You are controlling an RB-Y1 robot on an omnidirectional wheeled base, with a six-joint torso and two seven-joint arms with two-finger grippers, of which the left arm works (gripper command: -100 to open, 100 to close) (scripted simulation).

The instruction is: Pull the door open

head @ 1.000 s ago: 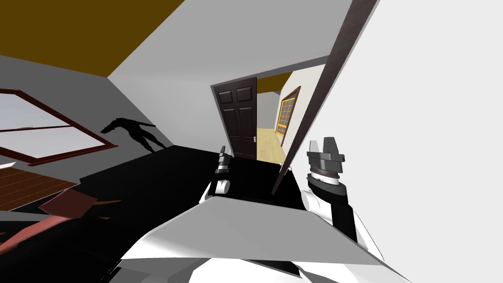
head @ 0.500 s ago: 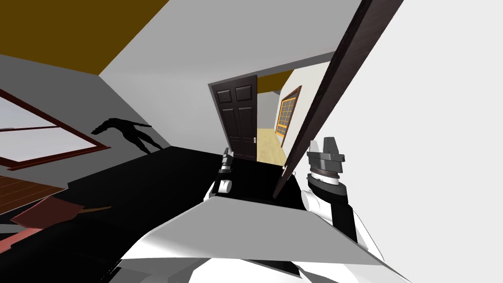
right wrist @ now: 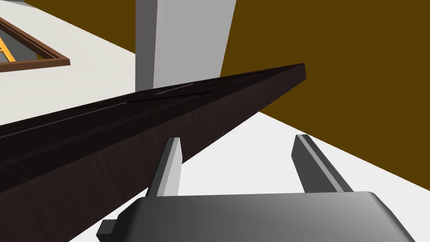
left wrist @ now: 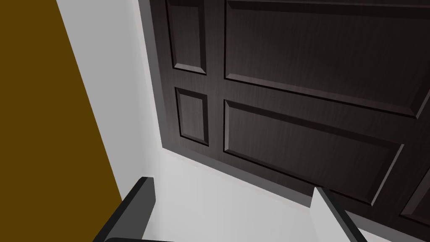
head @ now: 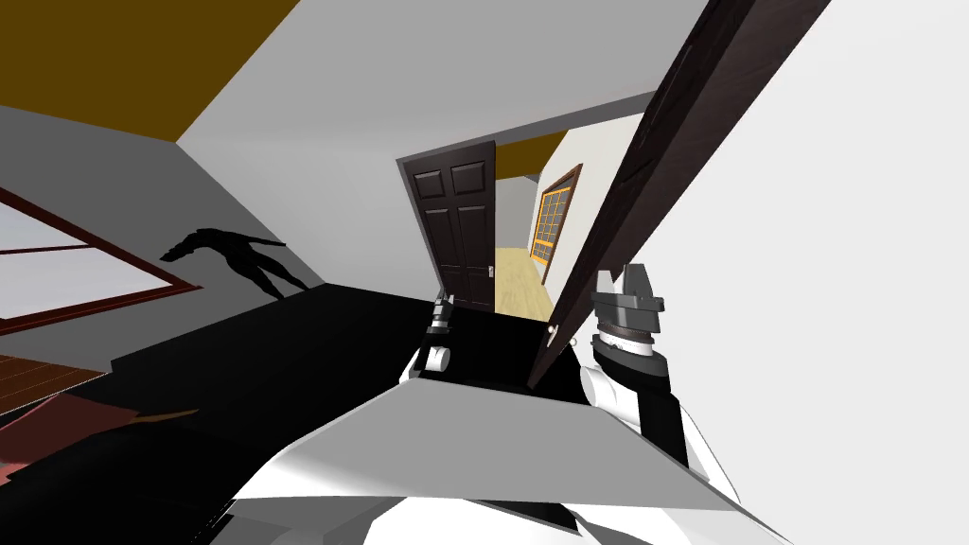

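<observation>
around: far door (head: 464,227), dark, panelled, stood shut in a grey frame ahead; orange-barred window (head: 552,216) beyond it; black area (head: 284,360) over the floor; dark figure shape (head: 237,254) on the left wall.
in the way: door (head: 672,161) stood between both grippers; white wall (head: 852,284) close on the right.
door look: dark brown grain, part open, nearly edge-on, right of centre; pale knob (head: 554,328) low down.
right gripper (head: 622,274): fingers spread, empty, just beside the door.
left gripper (left wrist: 232,184): fingers apart, empty, pointed at far door.

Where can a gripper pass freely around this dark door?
Free: between the door and the white wall, where the right gripper hangs, and left of the door by the left gripper. Tight: along the door's edge.
</observation>
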